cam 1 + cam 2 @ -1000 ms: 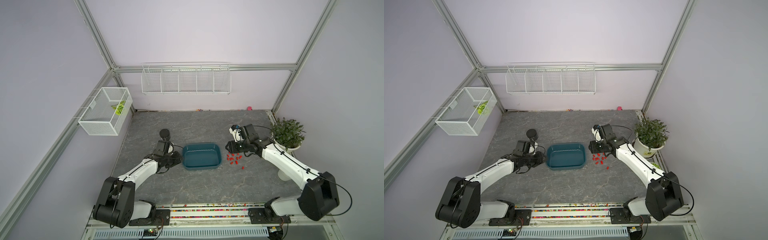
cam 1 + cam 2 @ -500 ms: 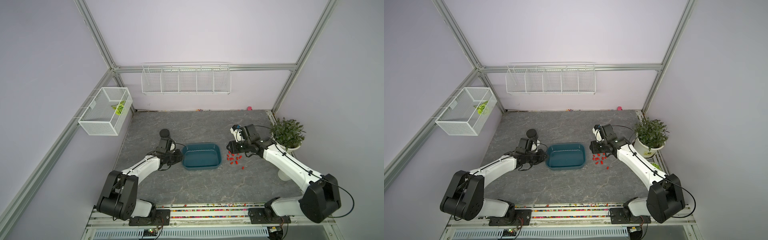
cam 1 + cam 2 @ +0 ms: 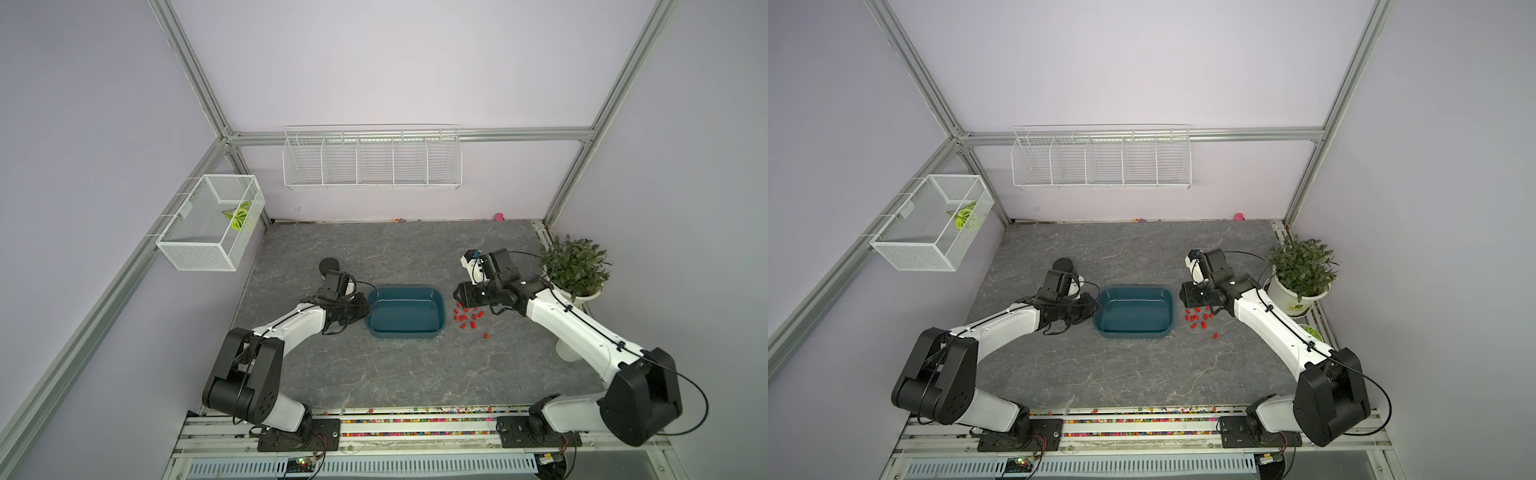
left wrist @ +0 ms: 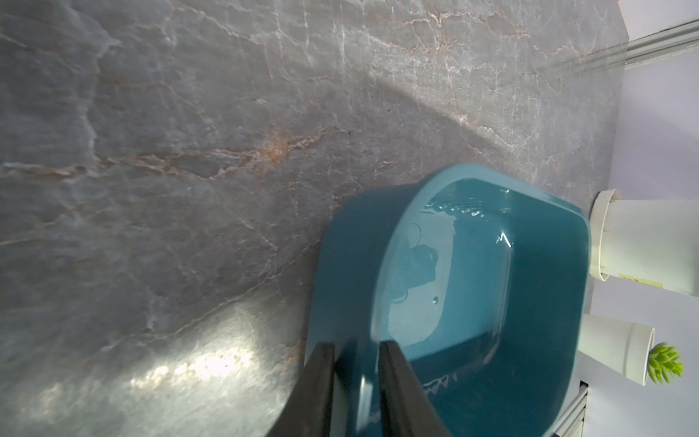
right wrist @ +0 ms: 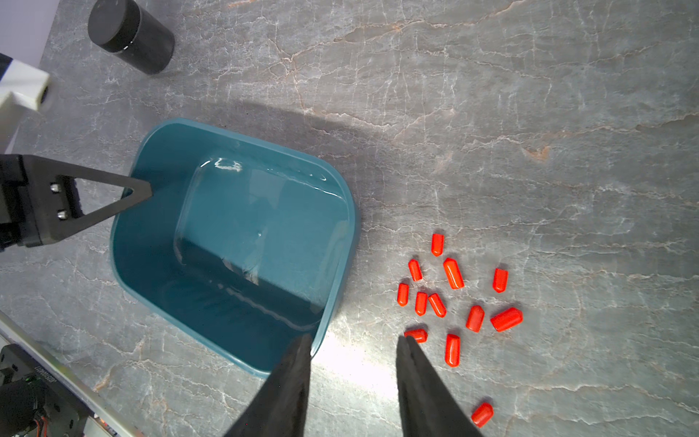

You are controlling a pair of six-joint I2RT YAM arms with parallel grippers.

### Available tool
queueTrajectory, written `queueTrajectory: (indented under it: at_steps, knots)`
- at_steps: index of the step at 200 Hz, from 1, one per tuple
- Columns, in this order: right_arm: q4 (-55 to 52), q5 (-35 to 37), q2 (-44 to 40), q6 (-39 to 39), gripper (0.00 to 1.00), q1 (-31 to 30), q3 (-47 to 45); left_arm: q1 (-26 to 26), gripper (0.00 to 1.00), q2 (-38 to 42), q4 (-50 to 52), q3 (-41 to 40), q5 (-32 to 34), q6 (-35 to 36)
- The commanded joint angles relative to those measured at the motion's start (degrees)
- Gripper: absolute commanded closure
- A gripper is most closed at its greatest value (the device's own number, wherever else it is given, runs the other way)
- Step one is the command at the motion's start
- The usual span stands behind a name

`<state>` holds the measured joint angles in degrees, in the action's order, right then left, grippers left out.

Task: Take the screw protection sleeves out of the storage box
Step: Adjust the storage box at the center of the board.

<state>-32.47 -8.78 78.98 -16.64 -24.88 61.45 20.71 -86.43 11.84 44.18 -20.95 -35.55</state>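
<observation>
– storage box [image 3: 405,311]: mid-bench [image 3: 374,374], upright, empty. What's at its left end?
– left pincer [image 4: 355,346] is closing on the rim there, one finger inside the wall and one outside. A black cup [image 3: 328,264] stands behind that arm, toward the back-left corner.
– And right of the box?
– screw protection sleeves [image 5: 452,273]: twelve counted in the right wrist view, loose on the bench just beside the box's right end. One lies apart, nearer the front edge.
– Right arm?
– right pincer [image 5: 354,338] is partly open and holds nothing. It hovers between the box's right end and the sleeves. Both fingertips are well above the sleeves; no contact. A potted plant [image 3: 575,266] stands at the right edge.
</observation>
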Motion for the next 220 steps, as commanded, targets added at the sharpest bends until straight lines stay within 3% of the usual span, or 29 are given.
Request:
queueTrajectory:
  at_steps: [1, 161, 220]
  knots:
    - [-0.62, 0.73, -1.52, 0.64, 0.58, -0.35, -1.19, 0.30, 0.74, -1.17, -0.97, 2.07, 1.38, -0.57]
    - [-0.62, 0.93, -1.04, 1.00, 0.58, -0.37, -1.60, 0.31, 0.77, -6.88, -1.66, 7.74, 3.58, -1.81]
    - [-0.81, 1.19, -0.58, 1.44, 0.58, -0.35, -1.60, 0.35, 0.77, -8.30, 1.04, 12.19, 2.92, 5.24]
